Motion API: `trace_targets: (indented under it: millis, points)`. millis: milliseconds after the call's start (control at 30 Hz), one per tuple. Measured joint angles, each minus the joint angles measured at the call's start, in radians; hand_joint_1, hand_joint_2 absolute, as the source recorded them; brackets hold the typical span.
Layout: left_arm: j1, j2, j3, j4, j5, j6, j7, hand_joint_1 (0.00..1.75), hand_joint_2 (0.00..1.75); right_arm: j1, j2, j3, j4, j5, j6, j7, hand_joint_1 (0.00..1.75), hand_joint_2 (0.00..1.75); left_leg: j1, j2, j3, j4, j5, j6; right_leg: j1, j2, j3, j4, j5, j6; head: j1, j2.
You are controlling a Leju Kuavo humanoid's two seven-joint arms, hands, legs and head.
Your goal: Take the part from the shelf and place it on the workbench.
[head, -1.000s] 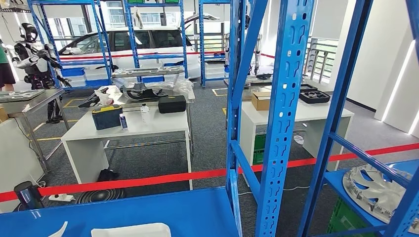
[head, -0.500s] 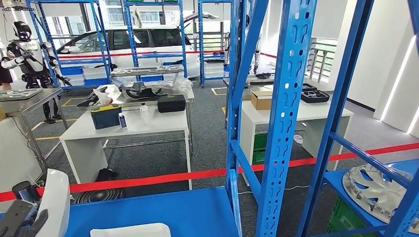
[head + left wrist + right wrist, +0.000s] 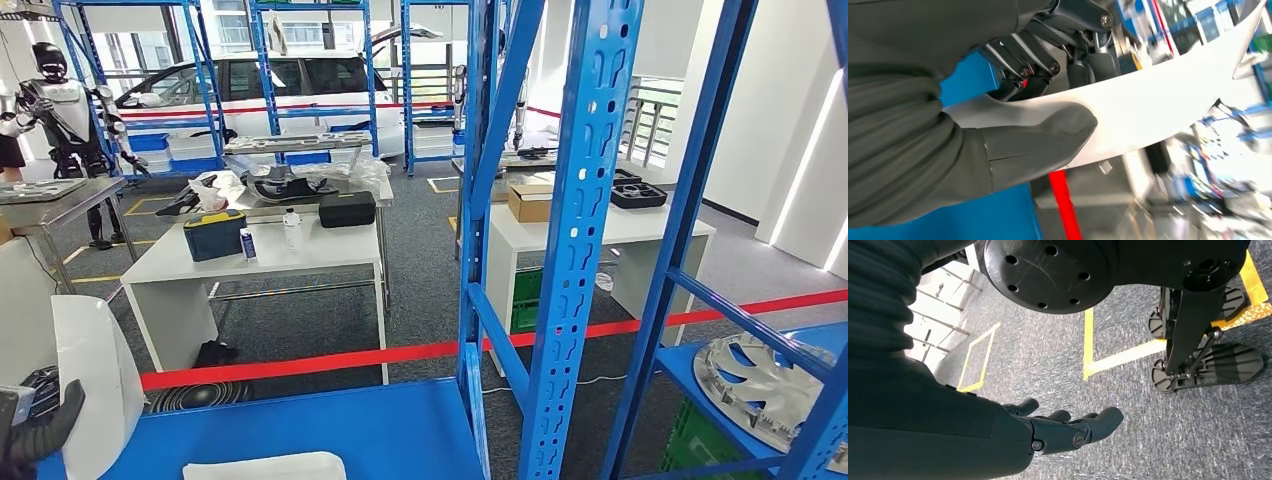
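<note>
**Part in hand, off the shelf**

The white part (image 3: 95, 385) stands upright at the lower left of the head view, above the near edge of the blue shelf (image 3: 330, 430). The left hand (image 3: 1013, 135) grips it, thumb pressed on one face and the dark fingers (image 3: 1020, 70) behind the other. The right hand (image 3: 1063, 432) hangs over grey floor, fingers loosely apart, holding nothing. A second white piece (image 3: 265, 467) lies on the shelf. To carry well, I judge the thin panel should be kept clear of the blue upright (image 3: 575, 240), held firmly and turned slowly toward the white tabletop (image 3: 300, 255) beyond the red tape (image 3: 330, 362).
</note>
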Motion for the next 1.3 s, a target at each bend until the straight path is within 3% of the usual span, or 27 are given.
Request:
trace_targets:
  millis: [133, 300, 367, 467, 500, 533, 567, 667, 700, 833, 900, 967, 1000, 1033, 1067, 1133, 1200, 1233, 1300]
  points:
    - [0.018, -0.006, 0.000, -0.036, 0.213, -0.186, 0.052, 1.75, 1.75, 0.000, 0.000, -0.002, 0.000, 0.001, 0.000, 0.002, 0.00, 1.75, -0.002, 0.000, 0.000, 0.001, -0.001, 0.002, -0.001, 0.000, 0.000, -0.001, 0.001, 0.002, 0.000, 0.000]
    - [0.077, -0.021, 0.002, -0.140, 0.627, -0.474, 0.239, 1.75, 1.75, 0.002, 0.002, -0.010, 0.000, -0.002, 0.000, 0.000, 0.00, 1.75, -0.004, 0.003, 0.003, -0.006, 0.008, 0.019, -0.005, 0.002, 0.003, -0.006, 0.007, 0.020, 0.000, 0.000]
    - [0.113, -0.033, -0.002, -0.200, 0.737, -0.520, 0.298, 1.75, 1.75, 0.003, 0.003, -0.016, 0.000, -0.005, 0.000, 0.001, 0.00, 1.75, 0.002, 0.009, 0.008, -0.024, 0.022, 0.027, -0.003, 0.001, -0.010, 0.025, -0.024, 0.025, 0.001, 0.000]
    - [0.186, -0.060, -0.024, -0.314, 0.832, -0.522, 0.354, 1.75, 1.75, 0.008, 0.003, -0.027, 0.000, -0.010, 0.000, 0.006, 0.00, 1.75, 0.005, 0.015, 0.002, -0.028, 0.029, 0.032, -0.003, -0.002, -0.077, 0.194, -0.124, 0.029, 0.002, 0.000]
    - [0.209, -0.067, -0.033, -0.347, 0.848, -0.517, 0.363, 1.75, 1.75, 0.009, 0.003, -0.030, 0.000, -0.011, 0.000, 0.006, 0.00, 1.75, 0.006, 0.016, -0.002, -0.025, 0.029, 0.032, -0.005, -0.002, -0.093, 0.239, -0.140, 0.031, 0.002, 0.000]
    - [0.228, -0.074, -0.041, -0.375, 0.856, -0.511, 0.369, 1.75, 1.75, 0.011, 0.003, -0.031, 0.000, -0.012, 0.000, 0.006, 0.00, 1.75, 0.007, 0.017, -0.008, -0.020, 0.030, 0.031, -0.006, -0.003, -0.094, 0.251, -0.137, 0.034, 0.002, 0.000]
    - [0.241, -0.078, -0.047, -0.397, 0.860, -0.507, 0.371, 1.75, 1.75, 0.011, 0.003, -0.033, 0.000, -0.012, 0.000, 0.006, 0.00, 1.75, 0.010, 0.017, -0.015, -0.014, 0.030, 0.028, -0.008, -0.004, -0.076, 0.225, -0.118, 0.037, 0.002, 0.000]
    - [0.259, -0.083, -0.055, -0.446, 0.866, -0.501, 0.374, 1.75, 1.75, 0.011, 0.003, -0.034, 0.000, -0.012, 0.000, 0.006, 0.00, 1.75, 0.015, 0.016, -0.037, 0.009, 0.031, 0.013, -0.012, -0.007, 0.024, 0.058, -0.055, 0.039, 0.002, 0.000]
    - [0.262, -0.084, -0.056, -0.458, 0.868, -0.501, 0.374, 1.75, 1.75, 0.010, 0.003, -0.034, 0.000, -0.013, 0.000, 0.006, 0.00, 1.75, 0.015, 0.016, -0.041, 0.016, 0.032, 0.006, -0.012, -0.006, 0.039, 0.029, -0.050, 0.034, 0.002, 0.000]
    - [0.270, -0.086, -0.059, -0.485, 0.871, -0.500, 0.375, 1.75, 1.75, 0.009, 0.003, -0.034, 0.000, -0.013, 0.000, 0.006, 0.00, 1.75, 0.018, 0.011, -0.055, 0.027, 0.033, -0.024, -0.009, -0.004, 0.026, 0.018, -0.034, 0.001, 0.001, 0.000]
    - [0.276, -0.086, -0.059, -0.491, 0.871, -0.500, 0.375, 1.75, 1.75, 0.009, 0.003, -0.034, 0.000, -0.013, 0.000, 0.006, 0.00, 1.75, 0.021, 0.009, -0.079, 0.086, -0.028, -0.035, -0.011, -0.006, 0.013, 0.012, -0.017, -0.013, 0.001, 0.000]
    - [0.280, -0.086, -0.060, -0.494, 0.878, -0.503, 0.377, 1.75, 1.75, 0.009, 0.003, -0.034, 0.000, -0.013, 0.000, 0.006, 0.00, 1.75, 0.022, 0.008, -0.111, 0.200, -0.113, -0.041, -0.009, -0.006, -0.008, 0.012, -0.001, -0.018, 0.001, 0.000]
    - [0.284, -0.086, -0.061, -0.496, 0.886, -0.509, 0.379, 1.75, 1.75, 0.009, 0.003, -0.034, 0.000, -0.013, 0.000, 0.007, 0.00, 1.75, 0.022, 0.008, -0.119, 0.248, -0.137, -0.043, -0.007, -0.006, -0.019, 0.012, 0.008, -0.019, 0.001, 0.000]
    - [0.291, -0.086, -0.064, -0.499, 0.897, -0.515, 0.382, 1.75, 1.75, 0.009, 0.003, -0.034, 0.000, -0.013, 0.000, 0.007, 0.00, 1.75, 0.022, 0.007, -0.114, 0.272, -0.143, -0.044, -0.006, -0.006, -0.032, 0.012, 0.017, -0.018, 0.001, 0.000]
    - [0.300, -0.086, -0.068, -0.508, 0.912, -0.521, 0.388, 1.75, 1.75, 0.009, 0.003, -0.034, 0.000, -0.012, 0.000, 0.008, 0.00, 1.75, 0.022, 0.007, -0.093, 0.262, -0.129, -0.042, -0.005, -0.006, -0.045, 0.013, 0.027, -0.017, 0.001, 0.000]
    - [0.327, -0.085, -0.081, -0.545, 0.952, -0.527, 0.403, 1.75, 1.75, 0.009, 0.003, -0.034, 0.000, -0.010, 0.000, 0.004, 0.00, 1.75, 0.022, 0.007, -0.004, 0.155, -0.091, -0.037, -0.005, -0.006, -0.067, 0.013, 0.046, -0.012, 0.001, 0.000]
    - [0.360, -0.082, -0.094, -0.601, 0.993, -0.528, 0.414, 1.75, 1.75, 0.010, 0.003, -0.034, 0.000, -0.004, 0.000, -0.005, 0.00, 1.75, 0.018, 0.006, 0.079, 0.035, -0.086, -0.029, -0.004, -0.004, -0.078, 0.013, 0.063, -0.003, 0.001, 0.000]
    - [0.376, -0.078, -0.099, -0.628, 1.007, -0.529, 0.416, 1.75, 1.75, 0.010, 0.003, -0.034, 0.000, -0.001, 0.000, -0.008, 0.00, 1.75, 0.014, 0.004, 0.097, 0.005, -0.091, -0.024, -0.005, -0.003, -0.078, 0.011, 0.071, 0.004, 0.001, 0.000]
    - [0.407, -0.070, -0.106, -0.676, 1.021, -0.529, 0.417, 1.75, 1.75, 0.012, 0.004, -0.034, 0.000, 0.005, 0.000, -0.012, 0.00, 1.75, 0.007, 0.002, 0.092, -0.007, -0.081, -0.009, -0.009, -0.002, -0.076, 0.005, 0.087, 0.019, 0.001, 0.000]
